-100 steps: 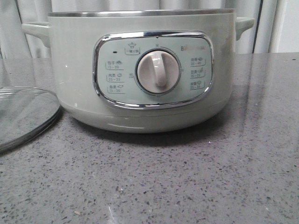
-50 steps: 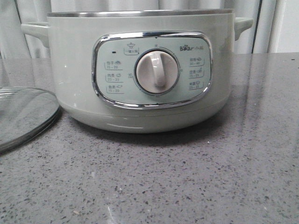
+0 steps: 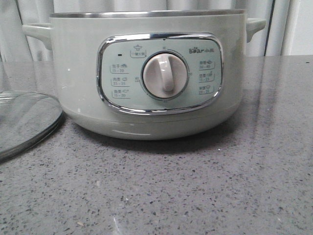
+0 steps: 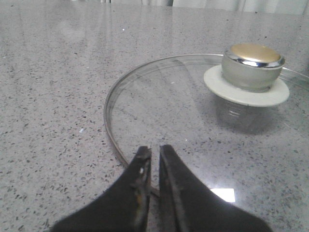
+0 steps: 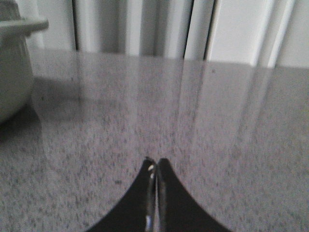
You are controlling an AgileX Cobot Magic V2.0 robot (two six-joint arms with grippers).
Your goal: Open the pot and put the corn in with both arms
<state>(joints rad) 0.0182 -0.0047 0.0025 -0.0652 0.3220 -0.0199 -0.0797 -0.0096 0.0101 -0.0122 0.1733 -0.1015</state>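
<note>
— Glass first: the lid (image 3: 24,120) lies flat on the grey table (image 3: 195,186), left of the pot (image 3: 146,73) and just beside it, knob (image 4: 252,65) up. The left gripper (image 4: 154,157) hangs over the lid's near rim, its jaws nearly together with only a thin gap, and holds nothing.

— And the pot?

— Centre of the table, lid off, dial (image 3: 165,75) facing the camera. From this low angle its inside is hidden.

— The corn?

— Not visible in any view. It may already lie in the pot, but I cannot tell, so its long axis can't be judged either.

— The right side?

— The right gripper (image 5: 155,166) sits low over bare table, jaws closed and empty. The pot's handle (image 5: 26,24) lies off to that gripper's left, so I'd judge the right arm the freer one to reach.
</note>
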